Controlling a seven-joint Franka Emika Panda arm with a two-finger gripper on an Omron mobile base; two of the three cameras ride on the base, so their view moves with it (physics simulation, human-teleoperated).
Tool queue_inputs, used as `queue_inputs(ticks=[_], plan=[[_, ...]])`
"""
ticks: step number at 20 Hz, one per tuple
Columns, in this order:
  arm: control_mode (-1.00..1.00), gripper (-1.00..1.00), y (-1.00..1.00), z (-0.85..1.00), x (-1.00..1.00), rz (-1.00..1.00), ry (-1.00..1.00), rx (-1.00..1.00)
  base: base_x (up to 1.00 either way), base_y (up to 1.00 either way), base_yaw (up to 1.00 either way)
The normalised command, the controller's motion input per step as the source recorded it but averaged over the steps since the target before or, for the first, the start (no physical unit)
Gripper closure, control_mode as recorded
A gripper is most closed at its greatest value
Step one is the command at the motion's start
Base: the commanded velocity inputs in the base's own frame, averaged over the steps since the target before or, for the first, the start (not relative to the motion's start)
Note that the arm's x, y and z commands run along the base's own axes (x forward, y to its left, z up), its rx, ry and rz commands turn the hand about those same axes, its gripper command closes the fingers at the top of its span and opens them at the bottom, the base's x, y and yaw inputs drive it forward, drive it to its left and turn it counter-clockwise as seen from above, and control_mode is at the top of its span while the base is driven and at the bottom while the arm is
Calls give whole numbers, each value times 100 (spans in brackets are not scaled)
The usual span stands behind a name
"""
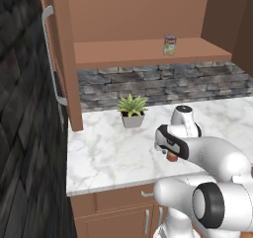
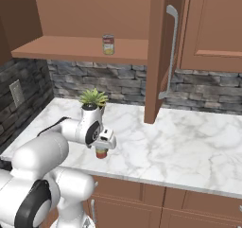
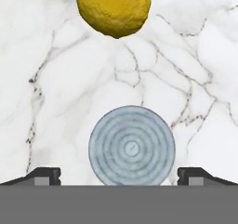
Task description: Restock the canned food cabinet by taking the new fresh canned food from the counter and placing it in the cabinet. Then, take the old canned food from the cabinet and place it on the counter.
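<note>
1. Hand view: the gripper (image 3: 132, 177) points straight down at the new fresh canned food (image 3: 132, 145), whose ringed grey top lies between the two fingertips (image 3: 44, 175). The jaws stand wide apart, clear of the can on both sides; nothing is held.
2. A lemon (image 3: 113, 9) lies on the counter (image 3: 60, 102) just beyond the can.
3. Right base view: the squat red-orange can (image 2: 100, 153) stands near the counter's front edge, directly beneath the gripper (image 2: 105, 144).
4. The old canned food (image 1: 170, 45) stands upright on the shelf of the open cabinet (image 1: 128, 52).
5. A potted plant (image 1: 132, 110) sits on the counter near the stone backsplash (image 1: 163, 84).
</note>
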Motion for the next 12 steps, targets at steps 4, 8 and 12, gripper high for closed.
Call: queue_inputs(ticks=[4, 8, 12], plan=[[-100, -100, -13, -14, 0, 0, 0, 0, 0, 0, 0], [-100, -100, -7, -14, 0, 0, 0, 0, 0, 0, 0], [-100, -100, 0, -8, 0, 0, 0, -1, 0, 0, 0]])
